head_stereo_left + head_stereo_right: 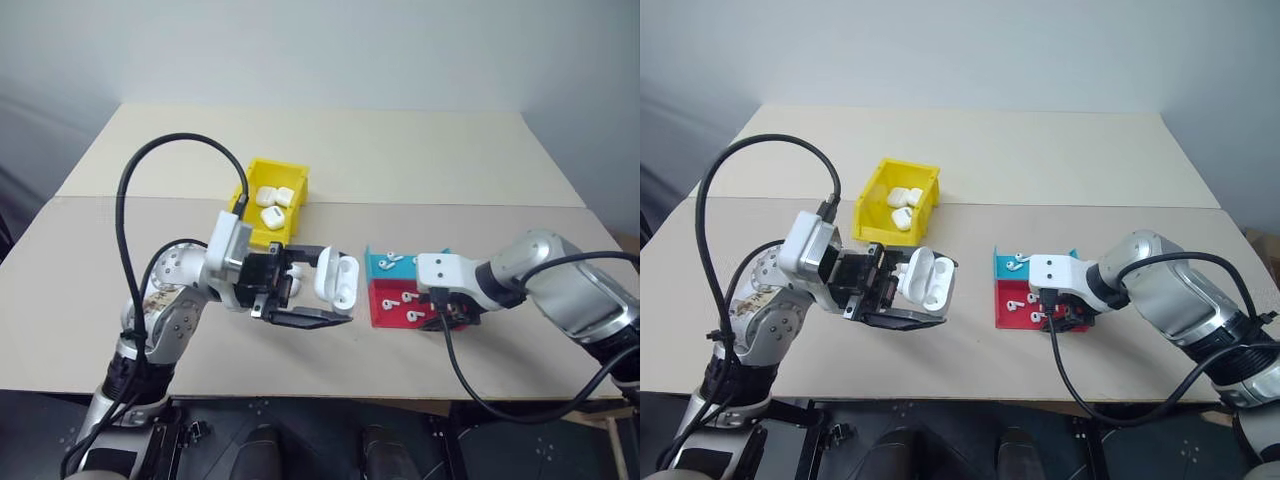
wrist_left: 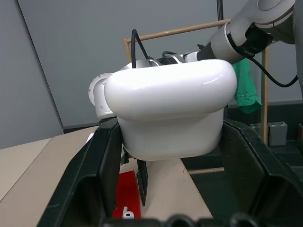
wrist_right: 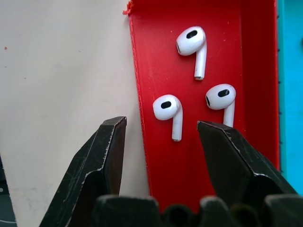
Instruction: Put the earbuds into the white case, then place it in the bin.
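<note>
Earbuds in red tray

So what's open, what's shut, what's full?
Case: lid open, held by the left gripper.
Left gripper: shut on the case.
Right gripper: open, over an earbud in the red tray.
Bin: holds three closed cases.
Teal tray: holds earbuds.
</note>
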